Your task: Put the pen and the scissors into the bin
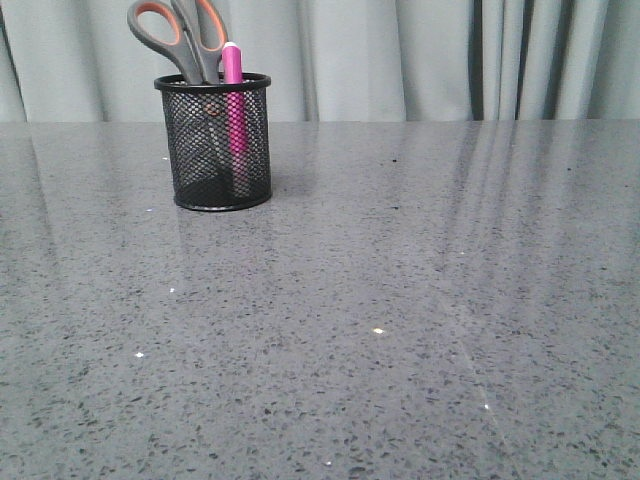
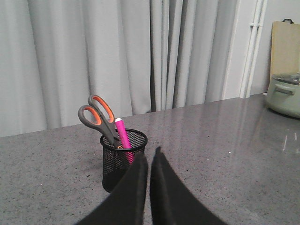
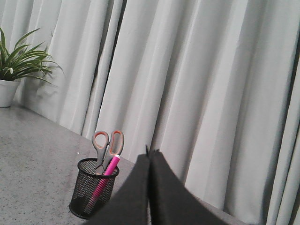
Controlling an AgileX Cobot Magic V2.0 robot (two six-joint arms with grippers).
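The black mesh bin [image 1: 215, 145] stands on the grey table at the far left. Inside it the scissors [image 1: 180, 35] stand blades down with their orange-lined loops above the rim, and the pink pen [image 1: 234, 90] stands upright beside them. In the left wrist view the bin [image 2: 119, 159] with scissors [image 2: 98, 117] and pen [image 2: 123, 138] is just beyond my left gripper [image 2: 149, 157], which is shut and holds nothing. In the right wrist view the bin [image 3: 91, 190], scissors [image 3: 107, 145] and pen [image 3: 108, 176] lie off to the side of my right gripper [image 3: 150, 153], shut and empty.
Grey curtains hang behind the speckled table [image 1: 400, 300]. A pale green pot [image 2: 285, 93] sits at the table's far edge in the left wrist view. A potted plant [image 3: 14, 70] stands on the table in the right wrist view. Neither arm shows in the front view.
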